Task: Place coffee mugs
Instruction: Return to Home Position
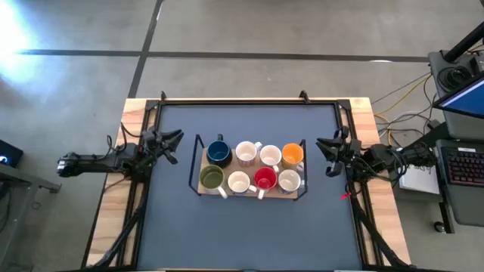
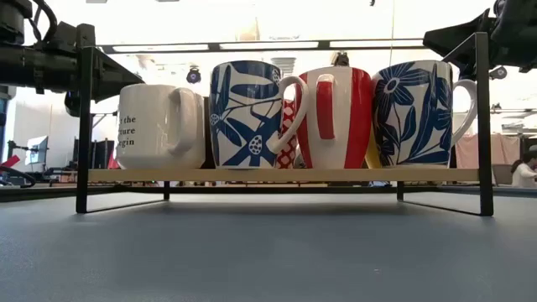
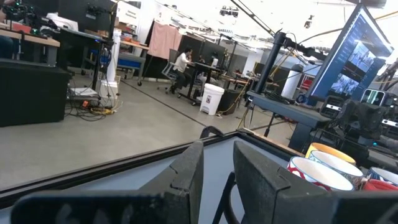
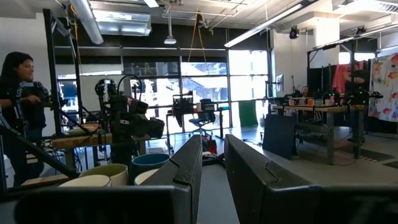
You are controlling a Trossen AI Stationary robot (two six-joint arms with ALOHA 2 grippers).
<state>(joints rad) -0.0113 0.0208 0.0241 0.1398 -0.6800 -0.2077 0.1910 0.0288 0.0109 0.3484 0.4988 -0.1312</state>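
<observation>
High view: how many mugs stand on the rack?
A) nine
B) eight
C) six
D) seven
B: the rack holds two rows of four mugs. The left gripper and the right gripper hang open and empty at either side.

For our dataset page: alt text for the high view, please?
Eight coffee mugs stand in two rows of four on a wooden rack centred on the table. The left pincer and right pincer wait at its sides, both empty.
</observation>
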